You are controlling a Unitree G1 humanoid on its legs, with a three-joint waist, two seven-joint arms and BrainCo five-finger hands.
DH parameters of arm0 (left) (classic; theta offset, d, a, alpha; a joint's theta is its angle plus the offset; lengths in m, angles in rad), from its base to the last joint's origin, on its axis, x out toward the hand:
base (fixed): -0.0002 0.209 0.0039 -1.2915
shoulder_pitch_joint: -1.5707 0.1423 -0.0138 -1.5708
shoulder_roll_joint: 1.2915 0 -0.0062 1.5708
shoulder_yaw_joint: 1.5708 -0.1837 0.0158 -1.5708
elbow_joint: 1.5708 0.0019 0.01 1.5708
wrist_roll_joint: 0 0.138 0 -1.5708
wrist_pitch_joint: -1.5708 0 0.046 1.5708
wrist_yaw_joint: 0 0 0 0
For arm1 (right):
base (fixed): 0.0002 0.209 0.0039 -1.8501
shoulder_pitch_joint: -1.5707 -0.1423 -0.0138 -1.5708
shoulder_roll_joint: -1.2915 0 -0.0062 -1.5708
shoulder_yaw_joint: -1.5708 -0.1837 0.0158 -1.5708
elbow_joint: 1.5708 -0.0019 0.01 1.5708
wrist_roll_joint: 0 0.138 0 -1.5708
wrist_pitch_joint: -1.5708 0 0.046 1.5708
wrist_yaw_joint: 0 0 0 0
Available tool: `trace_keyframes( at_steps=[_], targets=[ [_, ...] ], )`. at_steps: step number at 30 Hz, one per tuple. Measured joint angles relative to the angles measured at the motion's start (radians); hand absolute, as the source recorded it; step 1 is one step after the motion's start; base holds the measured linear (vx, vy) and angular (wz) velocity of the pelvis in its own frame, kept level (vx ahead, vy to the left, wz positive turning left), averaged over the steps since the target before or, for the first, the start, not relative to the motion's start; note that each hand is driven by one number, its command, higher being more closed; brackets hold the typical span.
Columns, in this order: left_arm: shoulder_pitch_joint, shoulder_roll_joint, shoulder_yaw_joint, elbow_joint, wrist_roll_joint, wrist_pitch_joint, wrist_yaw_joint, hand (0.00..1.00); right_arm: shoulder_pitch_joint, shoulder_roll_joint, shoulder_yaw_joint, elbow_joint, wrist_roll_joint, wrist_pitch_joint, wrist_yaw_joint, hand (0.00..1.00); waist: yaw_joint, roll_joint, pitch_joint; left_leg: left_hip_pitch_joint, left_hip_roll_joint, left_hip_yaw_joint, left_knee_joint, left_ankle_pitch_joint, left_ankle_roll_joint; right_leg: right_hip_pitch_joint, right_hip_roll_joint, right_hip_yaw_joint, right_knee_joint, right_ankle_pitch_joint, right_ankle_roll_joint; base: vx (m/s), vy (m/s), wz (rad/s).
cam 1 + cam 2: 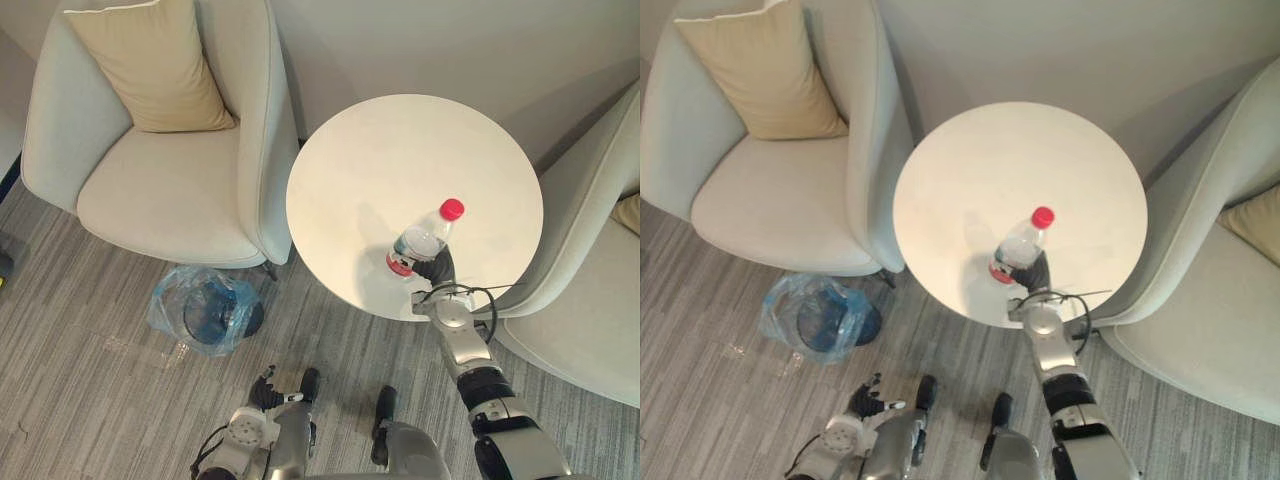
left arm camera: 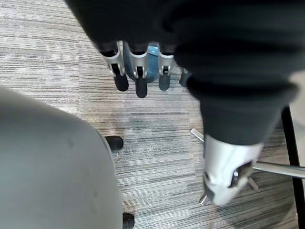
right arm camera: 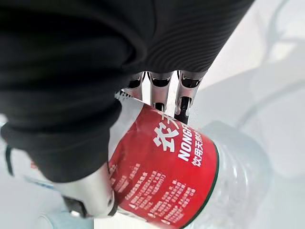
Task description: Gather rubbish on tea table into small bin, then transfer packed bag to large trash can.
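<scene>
At bench (image 1: 400, 150) near edge, right hand (image 1: 437, 270) fingers (image 3: 159, 90) grasping clear bottle (image 1: 425, 240) (red cap, red label), left hand (image 1: 265, 393) fingers (image 2: 139, 76) released, low over carpet (image 1: 100, 390), near bagged bin (image 1: 208, 312).

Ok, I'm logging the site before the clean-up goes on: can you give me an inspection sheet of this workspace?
Surface: round white tea table, bare apart from the bottle.
Job's things: clear bottle with red cap and label, tilted near the table's front edge; small bin lined with a bluish bag, on the carpet beside the left armchair.
Clutter: nothing seen.
Hands: right hand curled round the bottle; left hand low over the carpet, fingers straight, holding nothing.
Cables: nothing seen.
Surroundings: grey carpet; right armchair on the table's other side; beige cushion on the left armchair.
</scene>
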Motion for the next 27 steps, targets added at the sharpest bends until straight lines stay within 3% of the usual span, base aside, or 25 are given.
trace_keyframes(
  at_steps=[14, 19, 27],
  targets=[
    [0.005, -0.003, -0.004, 0.011, 0.024, 0.01, -0.003, 0.0, 0.365, 0.007, -0.01, -0.422, -0.07, -0.012, 0.038, 1.0, -0.034, -0.012, -0.017, 0.057, 0.007, 0.033, -0.007, -0.001, 0.0, 0.036, 0.004, 0.05, 0.0, -0.002, 0.005, -0.02, 0.003, -0.07],
    [0.011, 0.003, -0.011, 0.041, 0.043, 0.021, -0.008, 0.0, 0.463, 0.054, -0.013, -0.483, -0.08, -0.013, 0.063, 1.0, -0.053, -0.039, -0.063, 0.098, 0.013, 0.069, -0.02, -0.001, 0.0, 0.055, 0.008, 0.084, -0.003, 0.0, 0.004, 0.0, -0.003, -0.2],
    [0.026, 0.008, -0.036, 0.063, 0.046, 0.024, -0.013, 0.0, 0.567, 0.085, -0.011, -0.542, -0.093, -0.034, 0.1, 1.0, -0.066, -0.047, -0.118, 0.135, 0.023, 0.121, -0.021, -0.007, 0.002, 0.082, 0.015, 0.134, -0.038, 0.031, 0.009, -0.03, 0.005, -0.19]
  ],
)
